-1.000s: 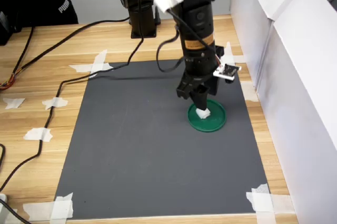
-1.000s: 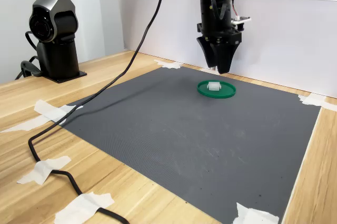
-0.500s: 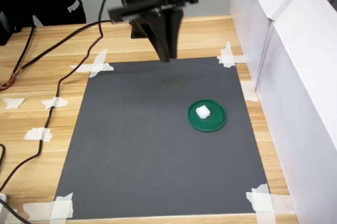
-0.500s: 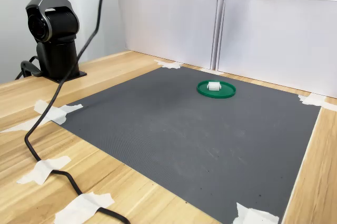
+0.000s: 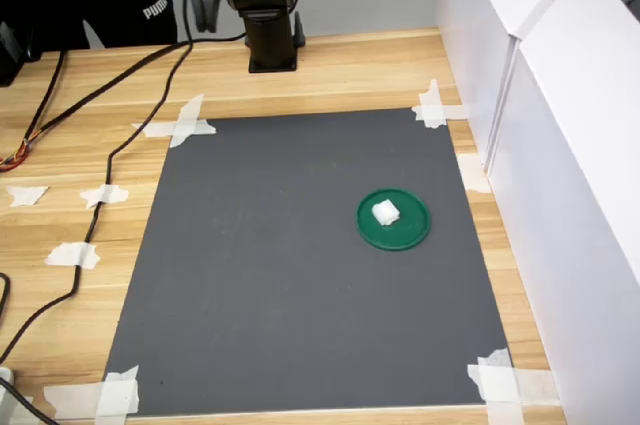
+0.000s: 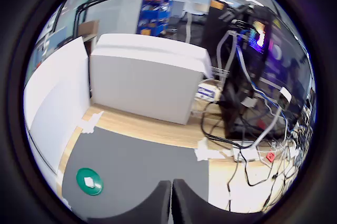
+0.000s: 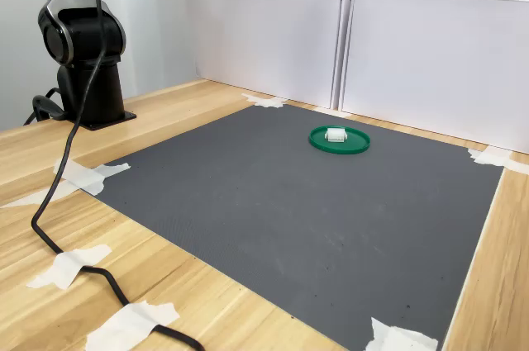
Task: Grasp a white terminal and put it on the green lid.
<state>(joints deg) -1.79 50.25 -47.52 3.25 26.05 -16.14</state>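
- White terminal (image 7: 335,135) sat on green lid (image 7: 356,144), on dark mat (image 7: 289,202).
- Arm base (image 7: 86,62) stood at the second exterior view's left.

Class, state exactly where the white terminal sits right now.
The white terminal rests on the green lid, left of the lid's centre in the first exterior view, on the grey mat's right side.

Glossy black arm (image 7: 78,37) on a square base, black cable (image 7: 58,194) trailing.

White panels (image 5: 560,95); wooden table (image 5: 330,70)
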